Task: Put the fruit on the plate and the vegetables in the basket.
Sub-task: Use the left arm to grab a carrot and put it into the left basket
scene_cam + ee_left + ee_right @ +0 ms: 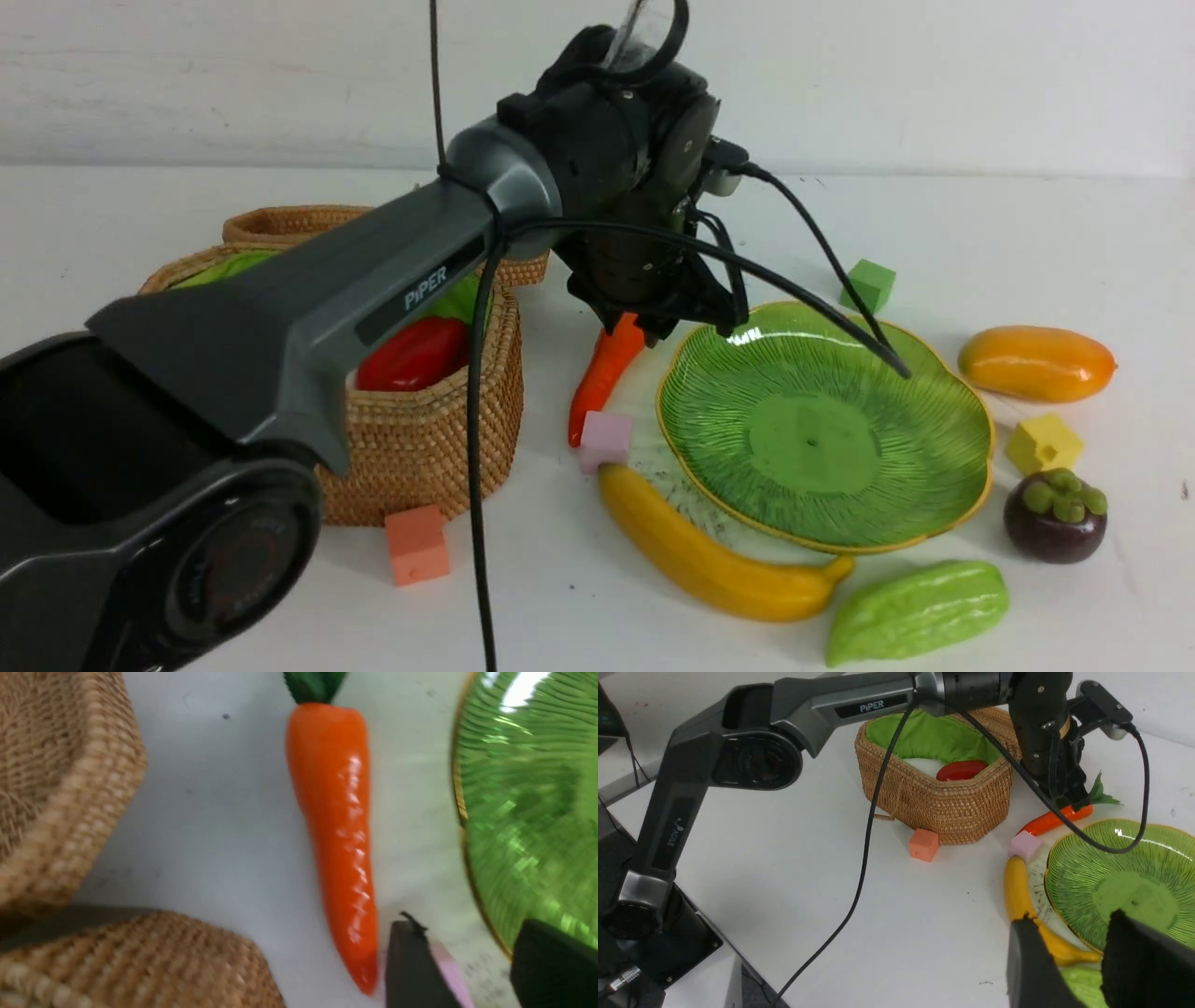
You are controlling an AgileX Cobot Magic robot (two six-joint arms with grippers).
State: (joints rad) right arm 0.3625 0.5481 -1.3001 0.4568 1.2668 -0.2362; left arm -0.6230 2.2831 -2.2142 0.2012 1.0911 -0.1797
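Observation:
The orange carrot [602, 378] lies on the table between the wicker basket [425, 439] and the green plate [822, 420]. My left gripper [472, 970] hovers well above the carrot's tip, open and empty. The carrot [336, 835] lies beside one finger [411, 966], not between the two. A red pepper [411, 355] and a white radish [924, 765] sit in the basket. The banana [700, 560], gourd [920, 611], mangosteen [1055, 516] and mango [1036, 362] rest on the table around the bare plate. My right gripper [1083, 970] hangs open high up, away from the banana and the gourd.
Foam cubes are scattered about: pink [605, 439] at the carrot's tip, orange [417, 544] in front of the basket, yellow [1043, 443] and green [868, 283] beside the plate. The left arm and its cables cross over the basket and the plate's far rim.

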